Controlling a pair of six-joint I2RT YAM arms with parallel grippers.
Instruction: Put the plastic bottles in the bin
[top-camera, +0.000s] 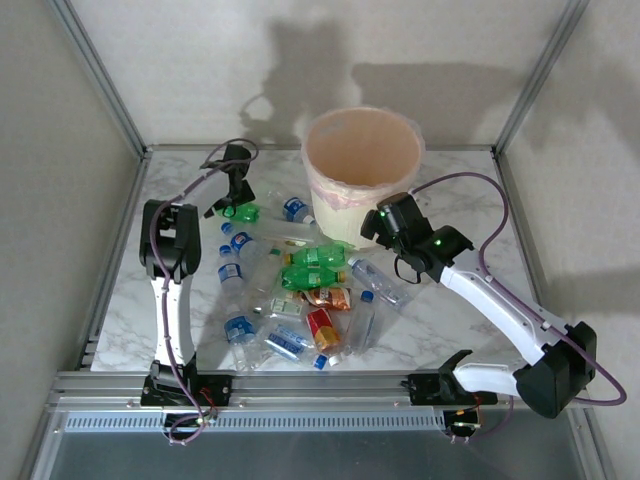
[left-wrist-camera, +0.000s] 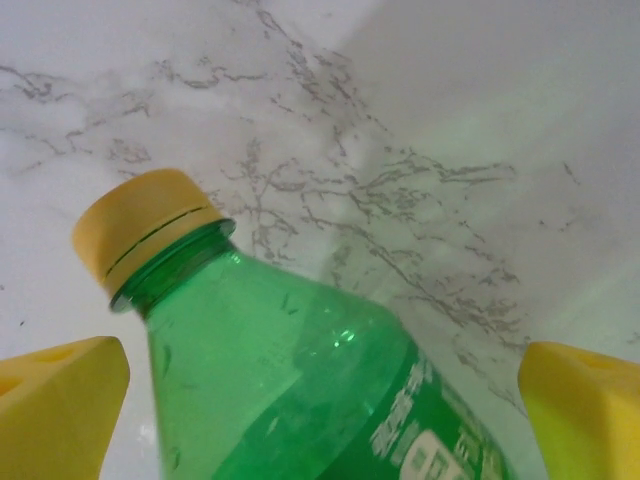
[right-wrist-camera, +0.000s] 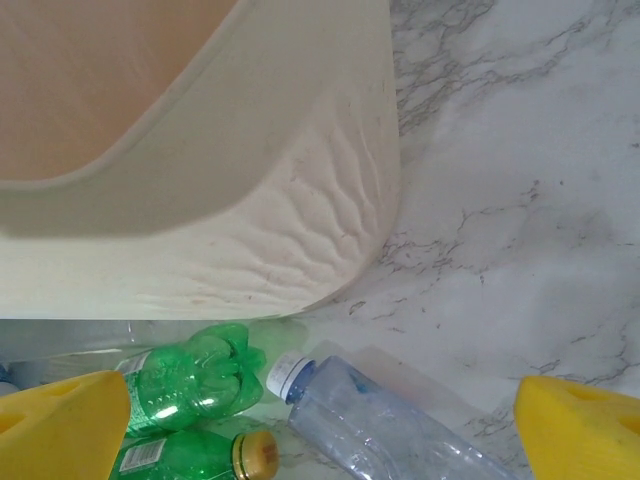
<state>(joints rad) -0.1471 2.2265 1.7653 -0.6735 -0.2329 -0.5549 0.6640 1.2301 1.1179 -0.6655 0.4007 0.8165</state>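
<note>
Plastic bottles (top-camera: 300, 290) lie scattered on the worktop (top-camera: 470, 310) beside the bin (top-camera: 335, 205), whose visible interior looks bare, so everything seems left to do. Left hand (top-camera: 230, 205) straddles a green bottle (left-wrist-camera: 300, 380), wide open, not gripping; right hand (top-camera: 380, 223) hangs open, holding nothing.

You have the bin (top-camera: 335, 210) standing at the back of the counter (top-camera: 460, 190), about in the middle. The plastic bottles (top-camera: 310, 275) lie in a heap in front of it, between your two arms. Your left gripper (top-camera: 228, 205) is at the back left, beside the bin, over one bottle (left-wrist-camera: 300, 380) that lies on the counter between its fingers (left-wrist-camera: 55, 400). Your right gripper (top-camera: 378, 225) is at the bin's front right, near its wall, with more bottles lying below it.
</note>
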